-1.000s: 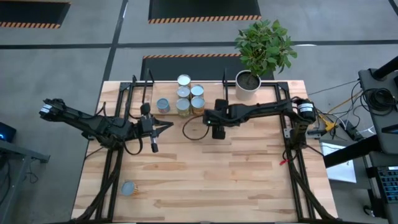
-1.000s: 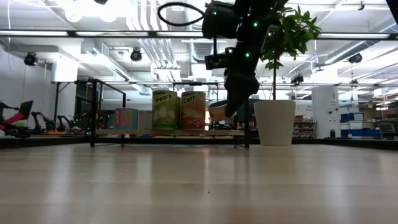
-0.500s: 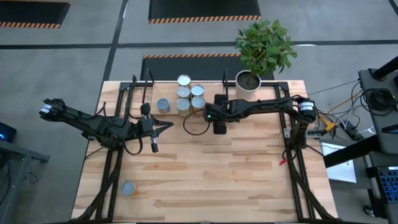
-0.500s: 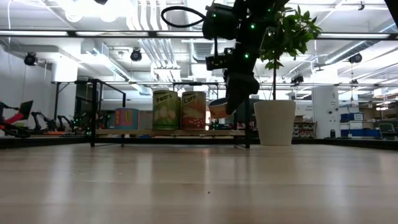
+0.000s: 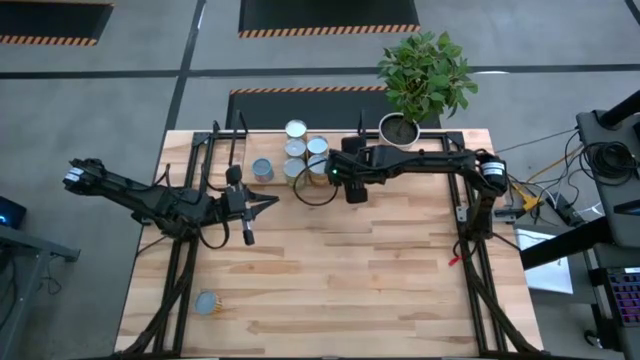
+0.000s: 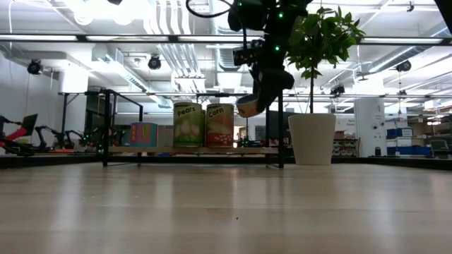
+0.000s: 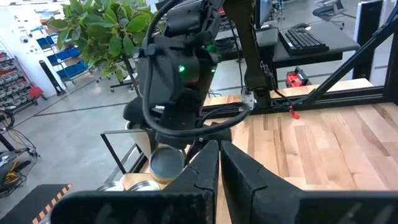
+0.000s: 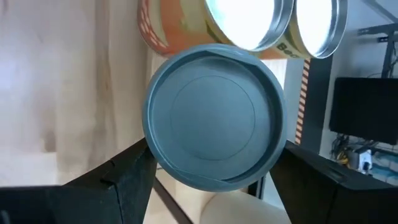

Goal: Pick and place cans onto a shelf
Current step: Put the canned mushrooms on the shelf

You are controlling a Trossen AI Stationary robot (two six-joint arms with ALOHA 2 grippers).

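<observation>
Left gripper [image 5: 262,203] pressed together, idle at left centre. Cans [image 5: 305,157] clustered on shelf [image 5: 215,160], upper centre. Right gripper [image 8: 205,165] pinches blue-topped can [image 8: 214,116], tilted, above shelf's right end. Risk: tilted release topples it or knocks neighbouring tins.

Overhead and table-level views, both on the shelf [image 5: 300,160].

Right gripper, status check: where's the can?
Right gripper holding can, raised beside the shelf stack. Left gripper idle mid-table. Nothing blocking.
</observation>
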